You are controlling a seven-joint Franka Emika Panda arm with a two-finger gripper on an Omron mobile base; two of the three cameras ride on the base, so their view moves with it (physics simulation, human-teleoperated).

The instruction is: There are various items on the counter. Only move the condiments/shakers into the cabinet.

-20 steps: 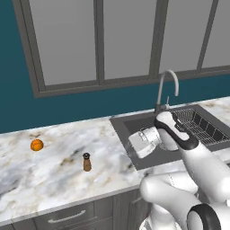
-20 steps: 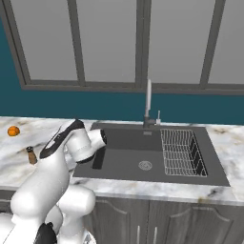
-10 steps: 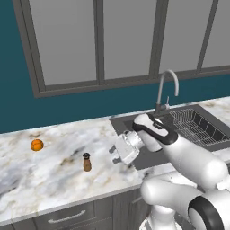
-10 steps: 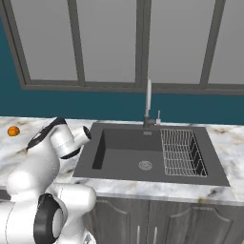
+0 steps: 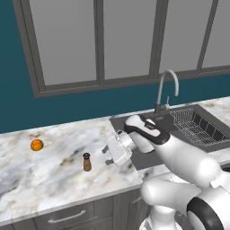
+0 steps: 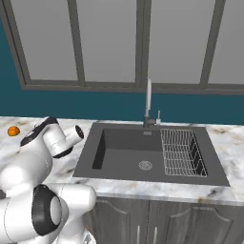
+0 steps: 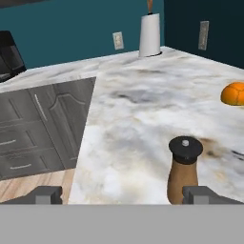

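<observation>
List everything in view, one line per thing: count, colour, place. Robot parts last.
wooden shaker: one, brown with dark cap, upright on the counter, just ahead of the gripper
orange fruit: one, orange, on the counter left of the shaker, apart from it
paper towel roll: one, white, upright at the far end of the counter in the hand view
counter: one, white-grey marble with veins, over grey drawers
sink: one, dark grey, set into the counter
dish rack: one, wire, in the sink's right side
faucet: one, silver, behind the sink
window: grey frames, frosted panes, above the counter
gripper: one, white, jaws open, facing the shaker
</observation>
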